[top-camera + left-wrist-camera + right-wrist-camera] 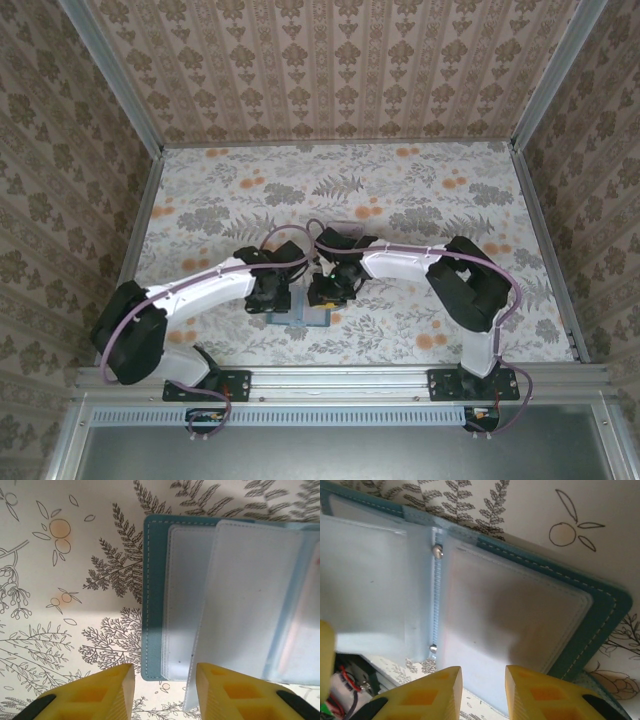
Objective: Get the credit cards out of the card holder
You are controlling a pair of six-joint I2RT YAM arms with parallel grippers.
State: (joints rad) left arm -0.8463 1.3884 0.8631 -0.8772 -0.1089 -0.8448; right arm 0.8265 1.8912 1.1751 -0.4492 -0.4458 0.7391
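Card holder (152,595) open; left gripper (165,690), right gripper (483,692) part-open, empty.
A clear sleeve (240,605) could be pinched, the card holder dragged.

**Clearance at the card holder (152,590)**

My left gripper (165,672) and right gripper (483,672) crowded it from either side, close together, blocking passage between them. The table (420,190) beyond lay free out to the walls (340,70), except for a clear tray-like object just behind the right gripper.

The card holder (302,320) is mostly hidden (under the two arms (262,283)) from above.
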